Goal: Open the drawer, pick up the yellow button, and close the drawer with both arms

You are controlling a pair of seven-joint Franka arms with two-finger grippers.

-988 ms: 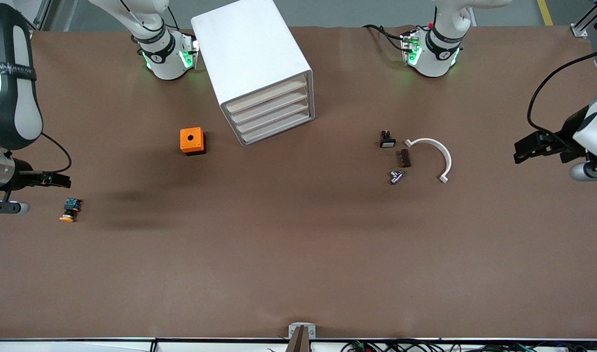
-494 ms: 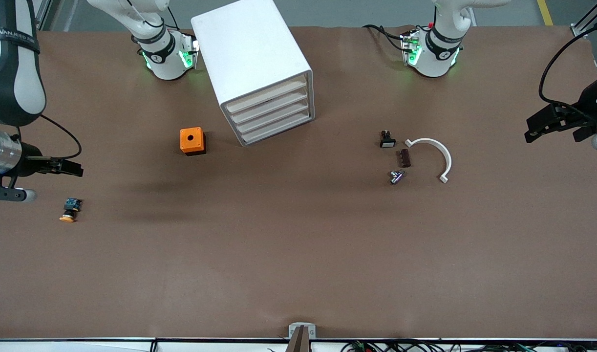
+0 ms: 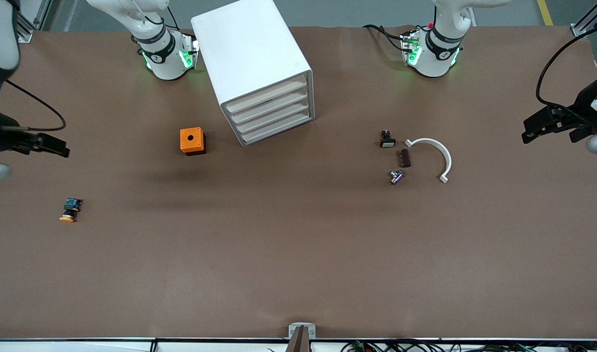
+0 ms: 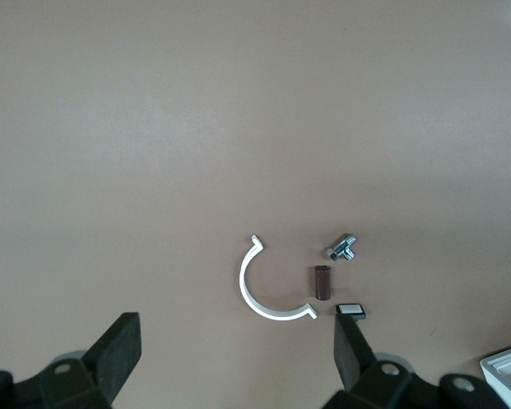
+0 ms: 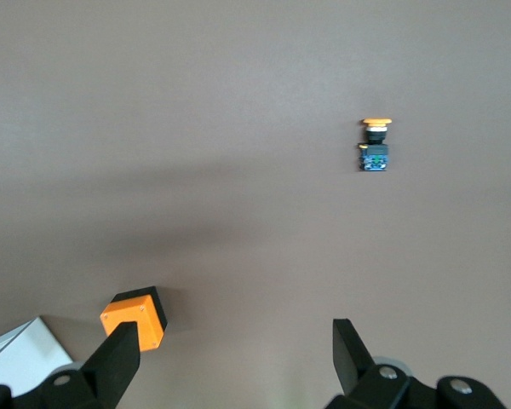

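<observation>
Brown table (image 3: 298, 254): my left gripper (image 3: 540, 129) and right gripper (image 3: 47, 145) hang spread, empty, at its ends; button (image 3: 69, 209) lies on it; cabinet (image 3: 257, 68) drawers shut.

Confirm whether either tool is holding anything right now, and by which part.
Nothing is held. The left tool and right tool are both open and empty above the brown table; the tiny orange-capped button lies free on it.

An orange box (image 3: 192, 141) with a round top hole sits on the brown desk (image 3: 298, 254). Toward the left arm's end lie a white curved clip (image 3: 434, 155), a dark brown block (image 3: 404, 158), a black part with a white face (image 3: 387, 139) and a metal fitting (image 3: 396, 176).
</observation>
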